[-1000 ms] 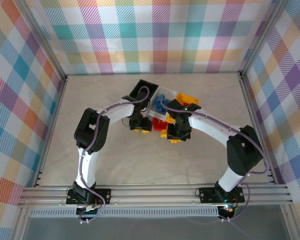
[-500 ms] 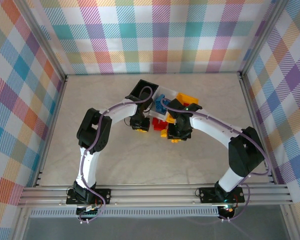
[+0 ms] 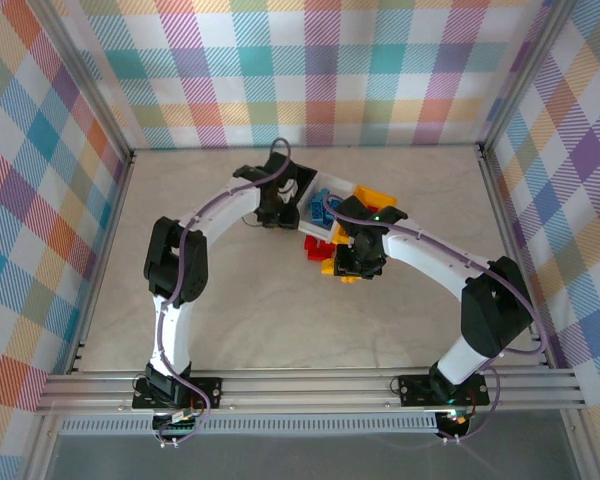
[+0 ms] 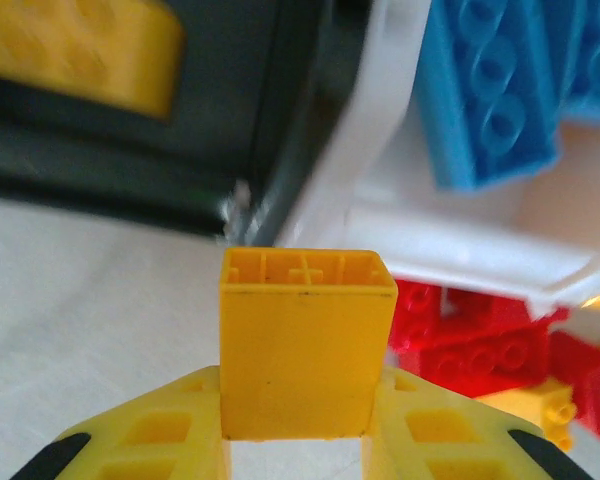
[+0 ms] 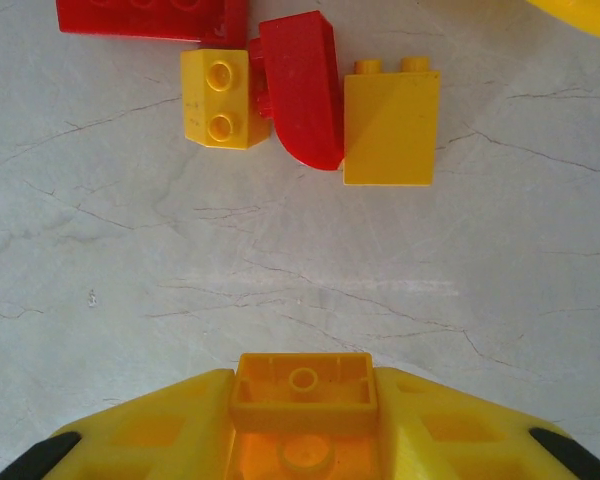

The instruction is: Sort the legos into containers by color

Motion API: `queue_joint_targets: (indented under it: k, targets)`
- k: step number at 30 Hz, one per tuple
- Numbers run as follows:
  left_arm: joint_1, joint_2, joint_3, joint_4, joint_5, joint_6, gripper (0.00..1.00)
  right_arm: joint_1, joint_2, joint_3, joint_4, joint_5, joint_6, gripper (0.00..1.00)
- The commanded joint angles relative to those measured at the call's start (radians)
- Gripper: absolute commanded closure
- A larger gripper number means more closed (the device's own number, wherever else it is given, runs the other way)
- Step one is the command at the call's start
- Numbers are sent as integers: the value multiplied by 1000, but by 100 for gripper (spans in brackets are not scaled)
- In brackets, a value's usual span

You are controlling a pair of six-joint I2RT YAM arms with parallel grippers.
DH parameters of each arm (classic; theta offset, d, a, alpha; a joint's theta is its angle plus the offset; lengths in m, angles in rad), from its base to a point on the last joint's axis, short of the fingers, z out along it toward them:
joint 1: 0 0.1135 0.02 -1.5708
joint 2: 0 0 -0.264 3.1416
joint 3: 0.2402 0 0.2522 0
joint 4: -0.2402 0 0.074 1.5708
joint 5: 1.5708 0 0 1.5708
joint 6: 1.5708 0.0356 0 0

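— What is seen beneath the right gripper?
— A pale surface, veined with fine grey cracks, is spread under it and ahead of it.
— And farther off?
— Plaid walls are set well beyond it; a metal rail is laid far behind it.

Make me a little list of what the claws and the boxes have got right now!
left claw: shut on a tall yellow brick
right claw: shut on a small yellow brick
black bin: one yellow lego inside
white bin: blue legos inside
table: red legos and loose yellow legos
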Motion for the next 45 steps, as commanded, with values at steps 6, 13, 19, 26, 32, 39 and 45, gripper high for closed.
queue_joint_targets:
  k: [6,13,19,26,32,39,45]
  targets:
    - [65,52,185,-52,9,10,69,1,3,60,-31,-15,-31,63]
    - [85,225,405,-39,-21,27,66,-2,28,120,-66,-27,-46,63]
    - [98,292,452,-19,-42,31,66,-3,43,150,-94,-38,-56,63]
    - [105,330,455,-7,-30,16,62,-2,29,117,-77,-50,-43,63]
    - [108,340,448,-3,-13,3,55,-2,16,104,-70,-46,-34,63]
    - [109,328,447,-1,-5,-6,44,-2,26,129,-70,-45,-35,63]
    - [109,265,427,8,40,-31,41,-4,43,181,-57,-43,-57,63]
